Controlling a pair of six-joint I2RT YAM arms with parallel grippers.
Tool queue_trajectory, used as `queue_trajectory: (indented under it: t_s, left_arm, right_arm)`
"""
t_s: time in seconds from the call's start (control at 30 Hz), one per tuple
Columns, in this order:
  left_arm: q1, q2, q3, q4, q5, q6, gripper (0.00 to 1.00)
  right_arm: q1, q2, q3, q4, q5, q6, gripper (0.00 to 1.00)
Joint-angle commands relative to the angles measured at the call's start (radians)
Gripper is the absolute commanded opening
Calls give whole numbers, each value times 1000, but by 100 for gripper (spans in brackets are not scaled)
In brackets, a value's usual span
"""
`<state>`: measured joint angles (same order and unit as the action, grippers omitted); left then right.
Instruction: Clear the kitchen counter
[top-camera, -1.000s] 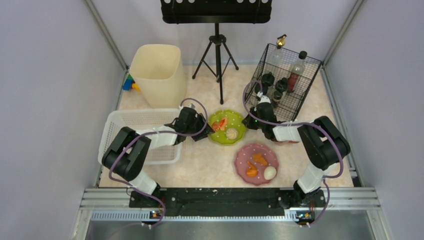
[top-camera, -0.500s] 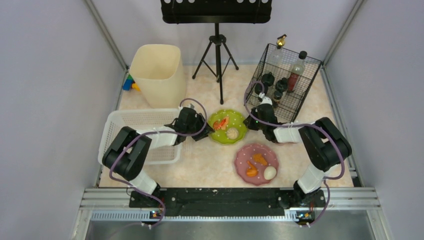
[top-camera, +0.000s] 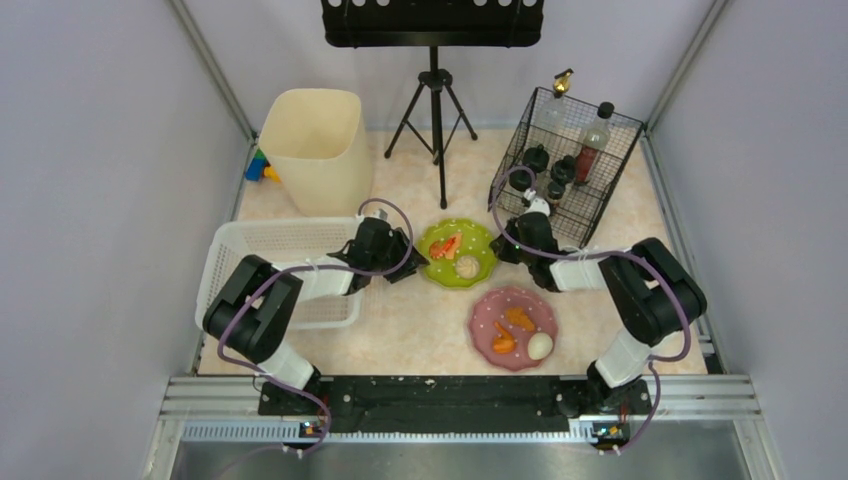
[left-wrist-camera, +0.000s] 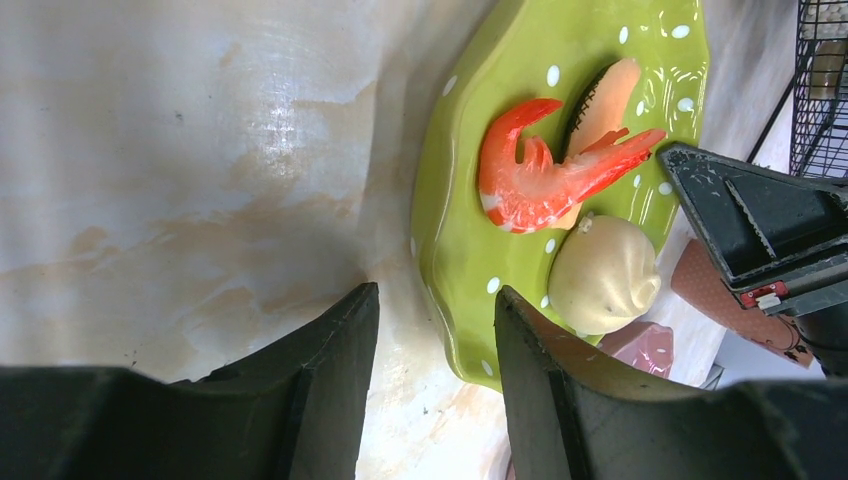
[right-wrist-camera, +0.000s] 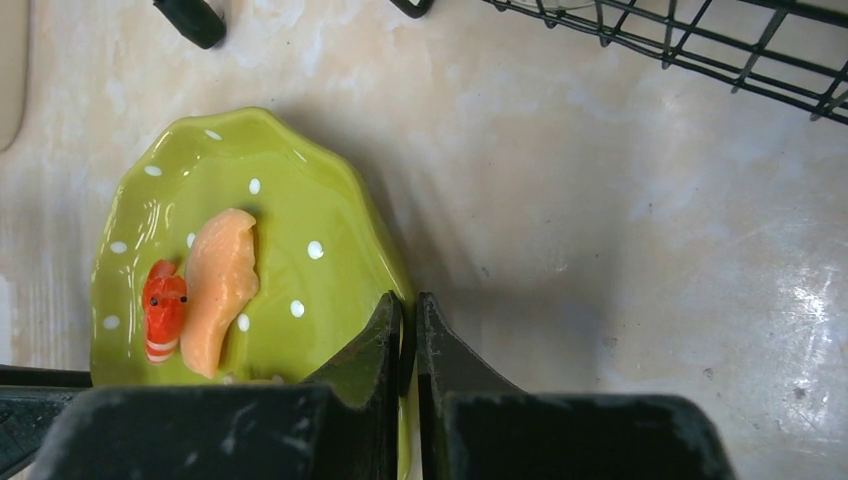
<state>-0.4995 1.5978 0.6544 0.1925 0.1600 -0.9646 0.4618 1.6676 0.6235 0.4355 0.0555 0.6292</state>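
Mottled beige kitchen counter; plain grey walls

Place: robot test cell in a lab, dressed as a kitchen.
Enclosure: plain pale grey wall panels on three sides, silver aluminium corner rails.
Surface: pale beige-pink marble-patterned kitchen counter.
Mounting: black base bar on a silver slotted aluminium profile along the counter's near edge, carrying a black-and-white left robot arm and right robot arm, both with purple cables.
Rig gear: black tripod stand at the far edge, under a black perforated panel.
Kitchen props: green white-dotted scalloped plate with a glossy plastic-looking orange shrimp; black wire rack of bottles, far right corner; white slotted plastic basket, left edge.
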Motion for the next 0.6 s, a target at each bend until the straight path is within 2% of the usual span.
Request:
queue_trajectory:
  t_s: [0.0, 0.23, 0.57]
  left_arm:
    - [14, 42, -52, -129, -79, 17, 53]
    - [38, 58, -58, -115, -77, 15, 53]
    - [62, 78, -71, -107, -60, 17, 53]
  right_arm:
    - [6, 113, -65, -111, -43, 4, 0]
    - [24, 180, -53, -44, -112, 10, 0]
    - [25, 184, -70, 74, -274, 49, 0]
